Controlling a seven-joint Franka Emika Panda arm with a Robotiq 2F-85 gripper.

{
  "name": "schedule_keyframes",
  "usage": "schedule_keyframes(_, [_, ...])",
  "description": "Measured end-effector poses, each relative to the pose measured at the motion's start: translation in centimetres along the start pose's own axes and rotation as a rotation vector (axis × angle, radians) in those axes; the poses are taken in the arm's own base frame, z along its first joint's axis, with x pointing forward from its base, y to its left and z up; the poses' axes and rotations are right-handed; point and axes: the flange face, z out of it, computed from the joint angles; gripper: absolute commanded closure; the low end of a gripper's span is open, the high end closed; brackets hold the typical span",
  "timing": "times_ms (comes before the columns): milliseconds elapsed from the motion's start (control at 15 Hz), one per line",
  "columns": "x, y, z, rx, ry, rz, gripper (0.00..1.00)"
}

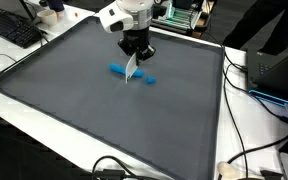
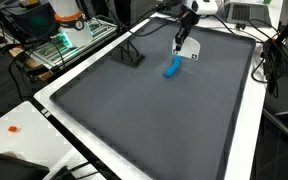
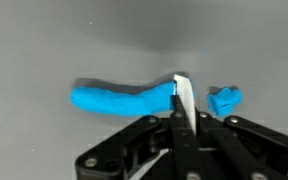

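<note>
A long blue clay roll [image 3: 119, 98] lies on the grey mat [image 1: 84, 110], with a small blue clay piece [image 3: 223, 101] apart from it on the other side of a thin white blade [image 3: 184, 100]. My gripper [image 3: 182, 125] is shut on that blade, which stands edge-down at the roll's end. In both exterior views the gripper [image 1: 134, 47] [image 2: 187, 30] hangs over the mat's far half, and the blade [image 1: 132, 68] [image 2: 184, 45] reaches down beside the roll [image 1: 117, 70] [image 2: 171, 67]. The small piece [image 1: 149, 79] [image 2: 192, 56] sits close by.
The mat has a raised dark grey border [image 1: 229, 120]. A keyboard [image 1: 14, 30] and cables lie off one corner and a dark box [image 1: 284, 65] off another. A black stand [image 2: 132, 55] sits on the mat near the edge. A small orange object [image 2: 14, 128] lies on the table.
</note>
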Motion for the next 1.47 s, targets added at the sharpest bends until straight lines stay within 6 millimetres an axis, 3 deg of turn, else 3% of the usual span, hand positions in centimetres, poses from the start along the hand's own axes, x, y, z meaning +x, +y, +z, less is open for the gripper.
schedule_keyframes(333, [0.0, 0.2, 1.5, -0.004, -0.024, -0.019, 0.99])
schedule_keyframes(1467, [0.0, -0.2, 3.4, -0.034, -0.047, -0.061, 0.99])
